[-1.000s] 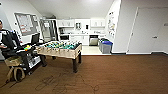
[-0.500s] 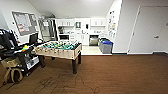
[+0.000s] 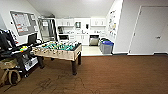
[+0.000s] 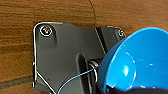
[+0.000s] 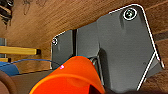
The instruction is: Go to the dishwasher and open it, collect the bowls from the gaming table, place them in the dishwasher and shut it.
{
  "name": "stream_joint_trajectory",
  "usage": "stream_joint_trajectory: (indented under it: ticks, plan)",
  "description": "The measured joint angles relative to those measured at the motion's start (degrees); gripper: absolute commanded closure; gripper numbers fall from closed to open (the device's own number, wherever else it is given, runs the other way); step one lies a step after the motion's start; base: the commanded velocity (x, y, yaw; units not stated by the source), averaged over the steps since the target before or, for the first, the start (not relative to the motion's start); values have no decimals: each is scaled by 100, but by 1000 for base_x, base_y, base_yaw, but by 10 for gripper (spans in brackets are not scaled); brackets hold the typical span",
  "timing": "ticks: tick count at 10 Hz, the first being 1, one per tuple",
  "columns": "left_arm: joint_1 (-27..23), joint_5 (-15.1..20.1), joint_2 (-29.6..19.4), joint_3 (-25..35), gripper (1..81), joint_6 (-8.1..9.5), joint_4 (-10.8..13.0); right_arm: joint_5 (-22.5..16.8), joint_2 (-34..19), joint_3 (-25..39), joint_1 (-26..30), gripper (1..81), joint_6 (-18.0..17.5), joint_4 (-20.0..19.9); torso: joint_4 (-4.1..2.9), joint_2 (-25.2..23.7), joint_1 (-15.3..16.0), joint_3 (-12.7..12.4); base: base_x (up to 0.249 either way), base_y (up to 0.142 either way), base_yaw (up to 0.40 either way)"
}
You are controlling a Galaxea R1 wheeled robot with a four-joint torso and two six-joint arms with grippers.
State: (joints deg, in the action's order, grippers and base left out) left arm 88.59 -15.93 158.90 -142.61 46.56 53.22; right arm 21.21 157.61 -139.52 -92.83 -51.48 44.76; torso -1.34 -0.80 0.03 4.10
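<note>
**Neither hand carrying a bowl, dishwasher far ahead across the room**

Left hand: blue cup-shaped part of the hand itself sits in front of the wrist plate, smooth glossy plastic, round, concave side facing the camera, rim partly cut by the frame edge. Fingers not resolvable, so can't tell from the picture whether the hand is closed or how wide it stands. A thin blue cable (image 4: 77, 78) runs across the dark matte plate. Below it: brown wood-grain floor (image 4: 50, 15).

Right hand: orange-red cup-shaped part of the hand itself in front of the wrist plate, same smooth plastic, seen from the outside, curved wall and rim in view. Fingers again not visible; grip state can't tell. Behind it the same wood-grain floor, plus a yellow bar (image 5: 18, 50) with a dark end cap and a blue rounded part (image 5: 8, 69) near it.

Head view: the brown plank-look floor runs to a paler tiled kitchenette at the back. Dishwasher (image 3: 94, 40), brushed steel front, rectangular, set among white cabinets (image 3: 82, 38) in the back wall, door closed, well apart from the robot. Blue-lidded bins (image 3: 107, 46) stand just beside it to the right. Foosball table (image 3: 58, 50), green pitch, rods, pale wood body on dark legs, sits mid-left. Cluttered dark desk (image 3: 17, 53) with monitor (image 3: 32, 38) at far left, pinboard (image 3: 22, 22) on the wall above. White door (image 3: 150, 30) at right.
</note>
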Motion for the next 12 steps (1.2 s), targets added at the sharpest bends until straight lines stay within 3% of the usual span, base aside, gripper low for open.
stream_joint_trajectory:
  ticks: [8, 12]
  plan:
    - [-11, -11, 6, 0, 811, -1, 0, -2, 20, -20, -22, 811, 5, 2, 0, 0, -2, 0, 136, -79, 0]
    - [-11, -27, 17, 2, 811, -1, -2, -2, 11, -23, -24, 811, 5, 2, 0, 0, -2, 0, 121, 0, 0]
